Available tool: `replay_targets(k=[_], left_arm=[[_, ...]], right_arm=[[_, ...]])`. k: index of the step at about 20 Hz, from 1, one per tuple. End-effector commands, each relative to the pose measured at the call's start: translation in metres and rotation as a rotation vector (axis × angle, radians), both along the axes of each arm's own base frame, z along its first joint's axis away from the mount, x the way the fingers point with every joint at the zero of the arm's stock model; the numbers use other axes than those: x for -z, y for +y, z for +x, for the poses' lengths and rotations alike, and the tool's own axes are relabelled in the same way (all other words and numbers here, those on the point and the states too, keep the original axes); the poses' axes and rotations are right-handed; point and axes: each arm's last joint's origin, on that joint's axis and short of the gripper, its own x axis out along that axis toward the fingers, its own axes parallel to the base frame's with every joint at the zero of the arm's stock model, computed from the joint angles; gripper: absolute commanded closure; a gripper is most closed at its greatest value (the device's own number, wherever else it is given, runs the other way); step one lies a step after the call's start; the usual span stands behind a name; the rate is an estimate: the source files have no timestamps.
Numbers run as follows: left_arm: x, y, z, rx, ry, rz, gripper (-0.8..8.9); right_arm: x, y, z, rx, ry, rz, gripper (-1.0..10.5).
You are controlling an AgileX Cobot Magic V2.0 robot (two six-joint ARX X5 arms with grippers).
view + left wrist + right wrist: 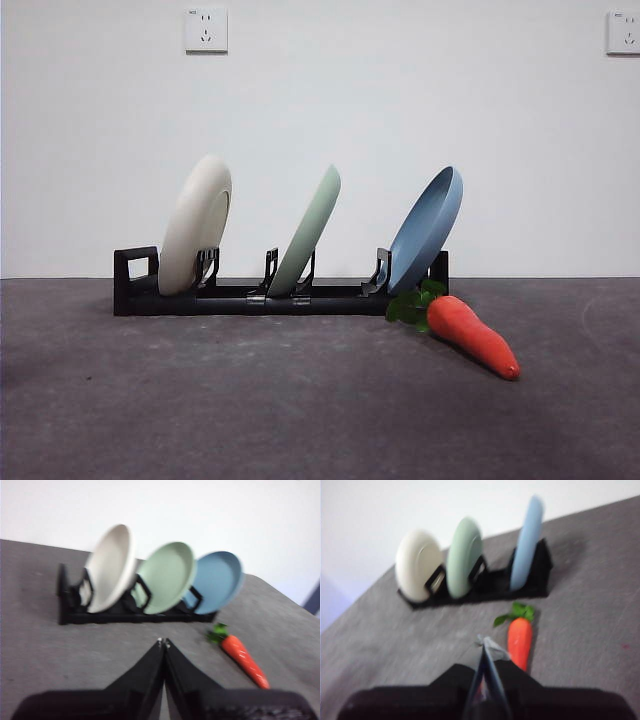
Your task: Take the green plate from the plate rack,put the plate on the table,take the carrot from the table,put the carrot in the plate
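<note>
Plates stand on edge in the plate rack (280, 297); the green plate (308, 232) leans in the middle slot. It looks light, stiff and smooth, best pinched at its top rim. Both the left pincer (163, 641) and the right pincer (484, 641) are clenched, empty.

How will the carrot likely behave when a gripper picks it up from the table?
The carrot has a smooth, glossy, tapered body, so the jaws may slip toward its thin tip. Its round shape suggests it could roll on the table if nudged. It looks like a rigid toy, probably light, but the pictures cannot confirm this.
</note>
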Motion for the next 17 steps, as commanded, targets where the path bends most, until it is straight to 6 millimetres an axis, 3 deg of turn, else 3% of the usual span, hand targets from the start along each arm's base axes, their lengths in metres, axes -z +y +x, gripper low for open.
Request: replay_targets(k=[1,10,17], left_arm=[[-0.014,-0.002,-0.002,0.069,0.004,0.019,8.20],[-0.047,-0.007,-0.004,0.309,0.080,0.089,8.20],[-0.053,-0.008,-0.006,0.360,0.112,0.120,8.15]], right_arm=[[-0.020,0.000,-0.003,-0.049,0.022,-0.112,9.6],[-0.065,0.002,-0.013,-0.273,0.199,-0.275,9.6],[-0.073,0.003,-0.018,-0.342,0.230,-0.274,9.4]])
